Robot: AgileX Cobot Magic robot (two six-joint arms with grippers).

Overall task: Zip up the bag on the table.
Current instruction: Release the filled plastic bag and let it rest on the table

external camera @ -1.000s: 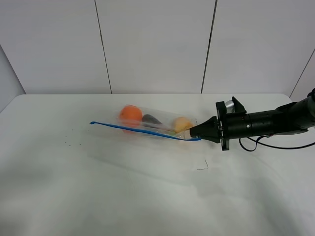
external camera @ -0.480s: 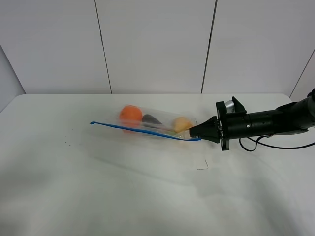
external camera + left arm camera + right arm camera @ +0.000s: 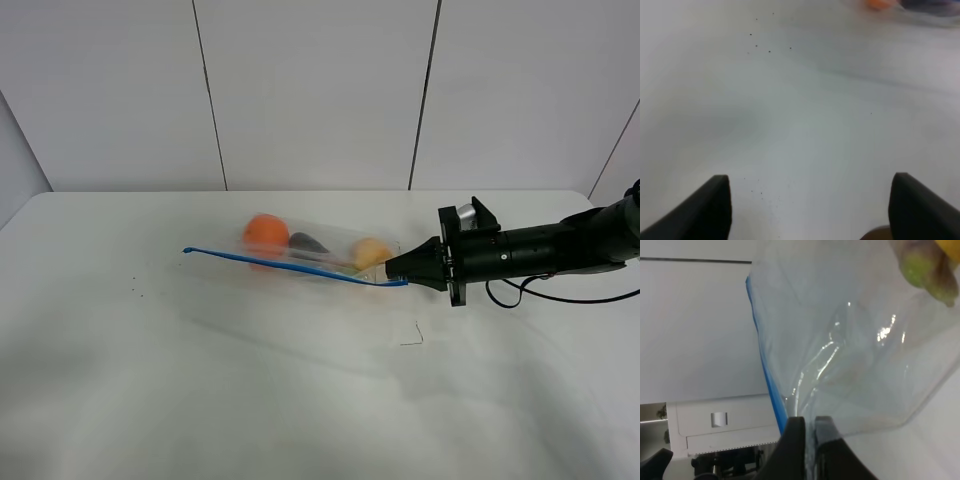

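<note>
The clear bag (image 3: pixel 310 252) lies on the white table (image 3: pixel 200 380) at mid-back, with an orange fruit (image 3: pixel 265 233), a dark item and a yellowish fruit (image 3: pixel 371 252) inside. Its blue zipper strip (image 3: pixel 290 265) runs along the near edge. My right gripper (image 3: pixel 403 271) is shut at the strip's right end; the right wrist view shows the fingers (image 3: pixel 795 440) pinching clear plastic beside the blue strip (image 3: pixel 767 375). My left gripper (image 3: pixel 810 210) is open over bare table, far from the bag; it does not show in the exterior high view.
A small dark wire-like mark (image 3: pixel 414 338) lies on the table in front of the right gripper. Tiny dark specks (image 3: pixel 140 290) dot the table at left. A cable (image 3: pixel 560 295) trails behind the right arm.
</note>
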